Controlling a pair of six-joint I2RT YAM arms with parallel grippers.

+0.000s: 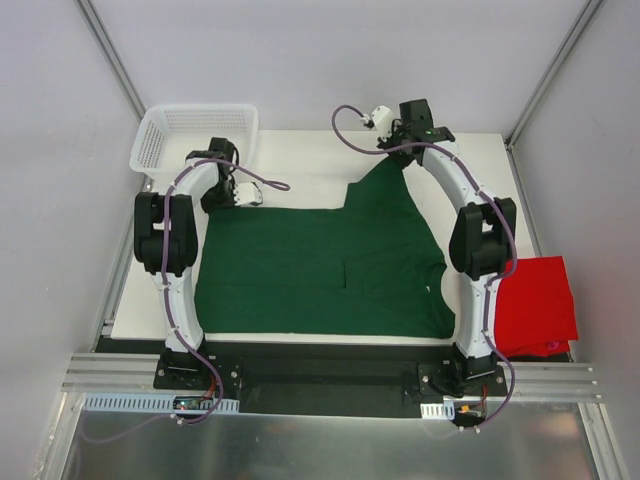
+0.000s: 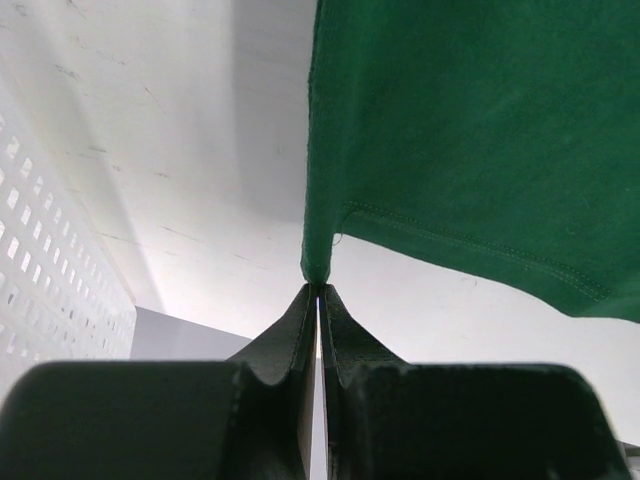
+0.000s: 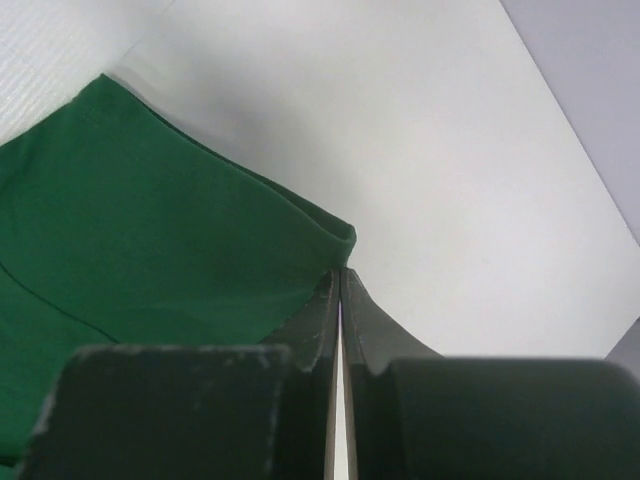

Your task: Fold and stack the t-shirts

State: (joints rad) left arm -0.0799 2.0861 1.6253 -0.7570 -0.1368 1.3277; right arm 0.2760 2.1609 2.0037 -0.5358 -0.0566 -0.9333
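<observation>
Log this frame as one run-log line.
left gripper: shut on green t-shirt corner | right gripper: shut on green t-shirt far edge | red t-shirt: near-right, unheld | basket: far-left corner

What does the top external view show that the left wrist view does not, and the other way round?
Only top external: the red t-shirt at the right edge of the table, and the right gripper. Only left wrist: the jaws of the left gripper, shut on a hem corner. Both: the green t-shirt and the white basket.
</observation>
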